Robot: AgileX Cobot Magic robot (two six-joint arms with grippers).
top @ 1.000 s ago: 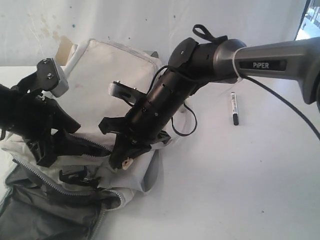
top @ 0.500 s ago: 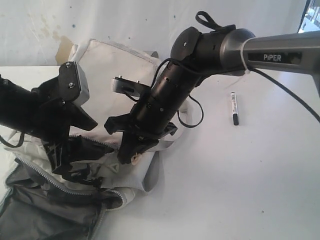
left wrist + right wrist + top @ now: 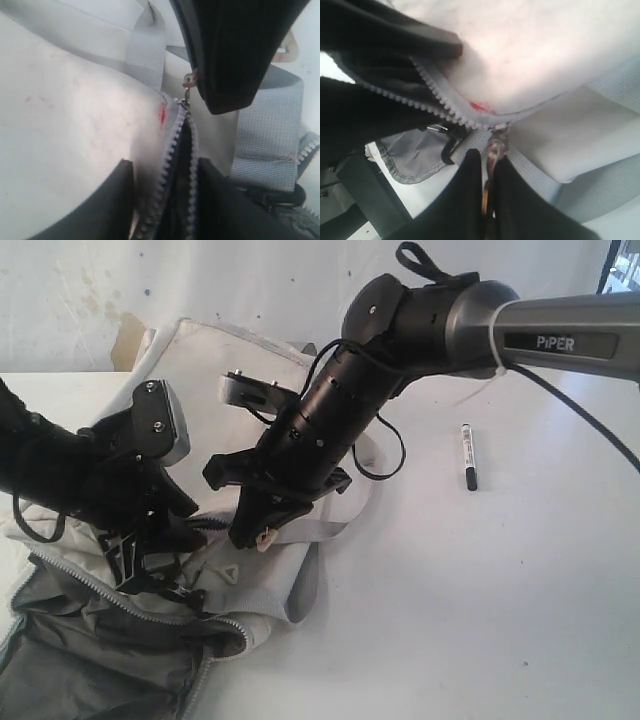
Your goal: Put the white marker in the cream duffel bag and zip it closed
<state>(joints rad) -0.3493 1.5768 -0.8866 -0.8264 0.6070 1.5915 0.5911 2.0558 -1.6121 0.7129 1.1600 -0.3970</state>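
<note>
Marker (image 3: pixel 468 455) lies on table (image 3: pixel 480 590), well apart from bag (image 3: pixel 215 370), not in yet. Right gripper (image 3: pixel 487 165) jaws are pressed together on zip pull (image 3: pixel 493 149). Left gripper (image 3: pixel 167 200) jaws sit astride zip seam (image 3: pixel 172 145); can't tell if biting. Risk: small pull slips out, or bag drags if left hold is loose. Only wrist views show the pinch; only the exterior view shows the marker.

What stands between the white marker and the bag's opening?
On the table, nothing visible: bare surface separates the white marker from the cream duffel bag. Over the bag, the right gripper, shut on the zipper pull, and the left gripper, straddling the zipper, crowd the opening.
</note>
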